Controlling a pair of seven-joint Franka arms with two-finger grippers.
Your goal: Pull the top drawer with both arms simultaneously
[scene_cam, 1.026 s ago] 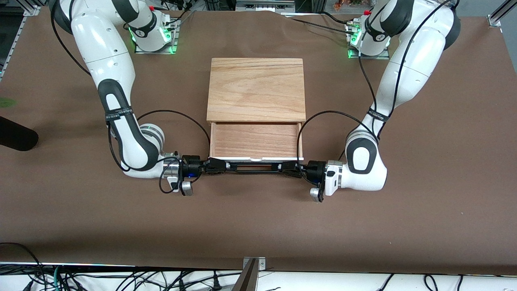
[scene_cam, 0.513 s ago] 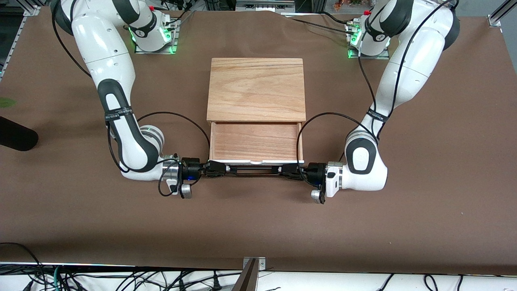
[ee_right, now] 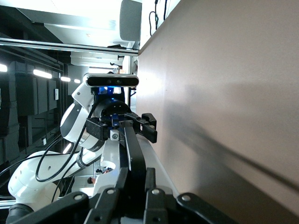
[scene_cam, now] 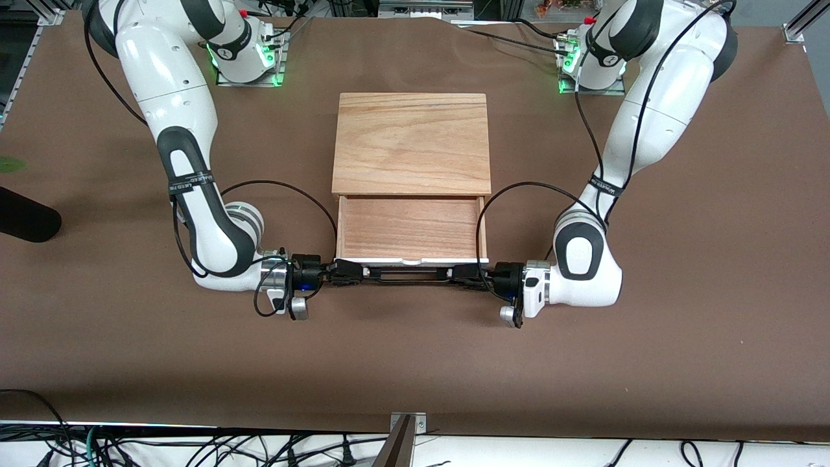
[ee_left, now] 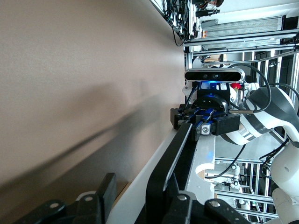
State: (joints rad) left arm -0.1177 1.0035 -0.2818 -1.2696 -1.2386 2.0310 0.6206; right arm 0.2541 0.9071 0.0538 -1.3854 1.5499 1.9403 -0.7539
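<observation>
The top drawer (scene_cam: pixel 408 227) stands pulled out of the cabinet, showing its reddish-tan tray and its white front panel (scene_cam: pixel 389 261). Its black wire handle (scene_cam: pixel 405 275) runs along the front. My right gripper (scene_cam: pixel 347 272) reaches in from the right arm's end and is shut on that end of the handle (ee_right: pixel 133 154); it also shows in the right wrist view (ee_right: pixel 137 168). My left gripper (scene_cam: pixel 463 272) is at the handle's other end. In the left wrist view its fingers (ee_left: pixel 108 184) stand apart around the handle (ee_left: pixel 163 182), with a gap on one side.
The cabinet's pale wooden top slab (scene_cam: pixel 412 143) sits at the table's middle. Both forearms lie low over the brown table (scene_cam: pixel 415 363) beside the drawer. Black cables loop beside the drawer's sides. A dark object (scene_cam: pixel 26 220) lies at the table edge at the right arm's end.
The drawer front and handle have slid a little nearer to the front camera, and both grippers have moved with them.
</observation>
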